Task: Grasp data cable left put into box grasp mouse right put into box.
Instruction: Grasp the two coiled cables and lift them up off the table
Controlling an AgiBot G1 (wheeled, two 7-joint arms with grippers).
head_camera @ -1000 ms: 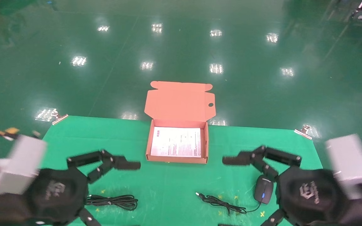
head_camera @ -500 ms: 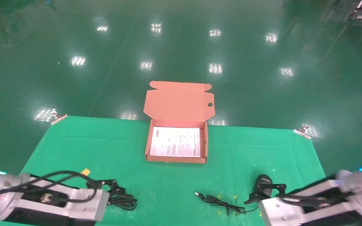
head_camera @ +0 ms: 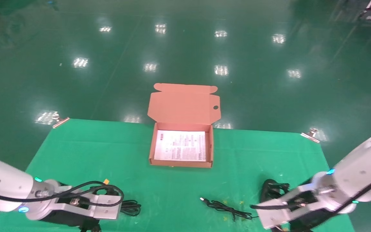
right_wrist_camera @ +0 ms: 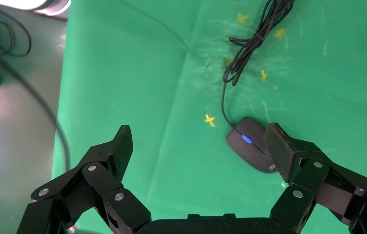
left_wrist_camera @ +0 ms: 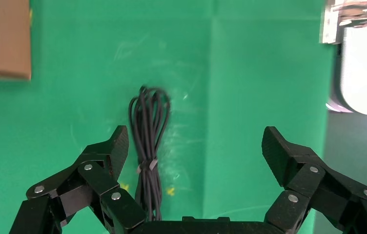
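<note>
I hold the left pincer (left_wrist_camera: 193, 146) wide above the cable (left_wrist_camera: 148, 146) at the surface's near left, its bundle off-centre, hard by one finger, box (head_camera: 181, 146) far centre.

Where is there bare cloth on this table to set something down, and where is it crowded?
Bare cloth lies left and right of the box, out to the table's edges, and in the strip between the box and the mouse's cord. The near edge is crowded: left pincer open over the data cable, right pincer open by the mouse.
</note>
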